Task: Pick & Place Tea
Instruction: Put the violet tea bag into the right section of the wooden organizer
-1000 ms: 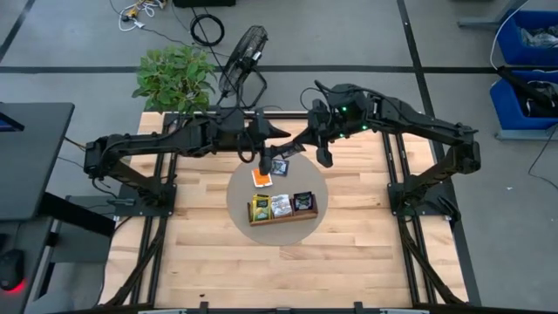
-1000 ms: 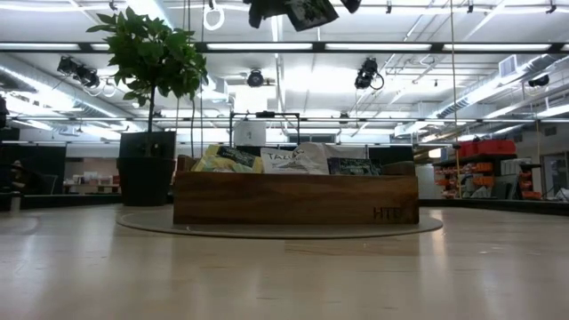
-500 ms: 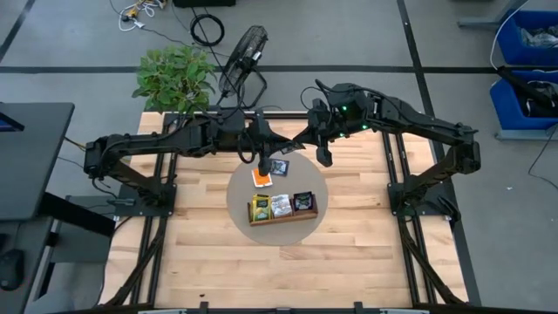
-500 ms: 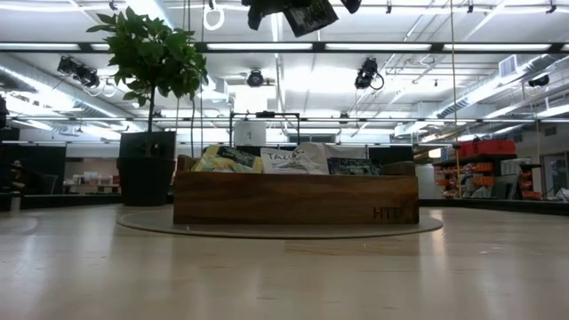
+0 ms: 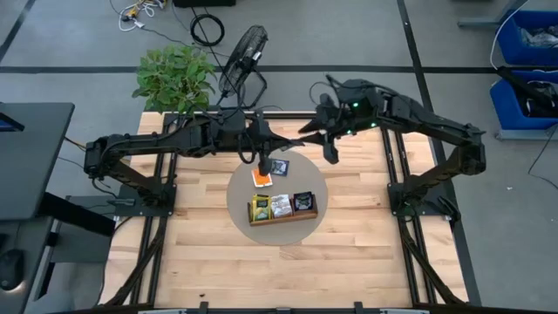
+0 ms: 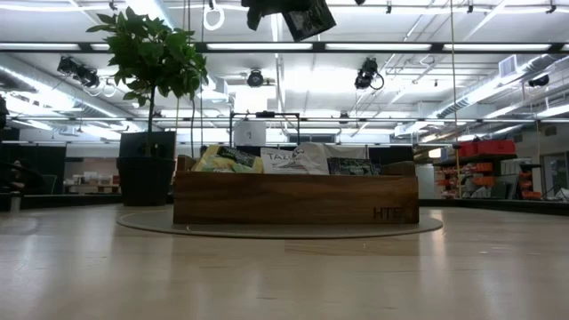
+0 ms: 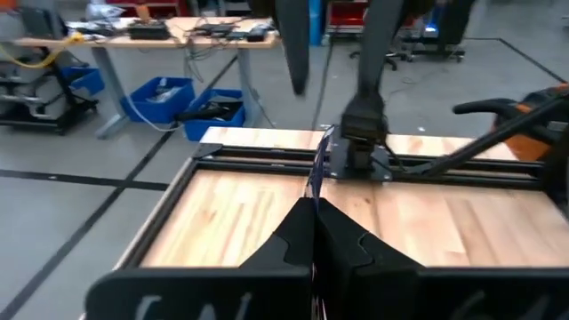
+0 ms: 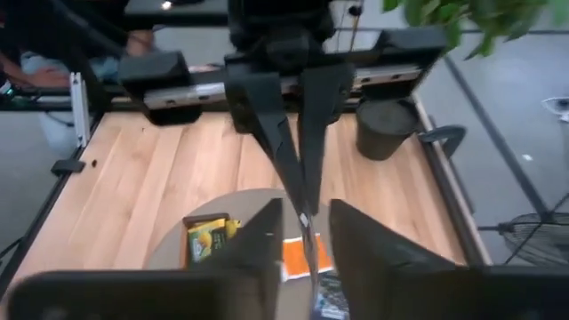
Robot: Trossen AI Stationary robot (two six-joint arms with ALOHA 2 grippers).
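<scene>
High view: the left claw (image 5: 264, 160) hangs above the round mat (image 5: 321, 194), pinching a tea packet (image 5: 279, 167) edge-on; the right claw (image 5: 330, 155) sits just beside it. An orange packet (image 5: 261, 177) lies near the tray (image 5: 281, 216).

Left wrist view: fingers closed on the packet's thin edge.

Right wrist view: fingers parted, empty — a weak pinch could let the packet slip and miss its compartment.

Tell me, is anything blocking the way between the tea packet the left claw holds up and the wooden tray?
Nothing visible. The left gripper holds the tea packet high in the air, and the wooden tray is open-topped below. The orange packet lies flat, and the right gripper hangs off to the side.
</scene>
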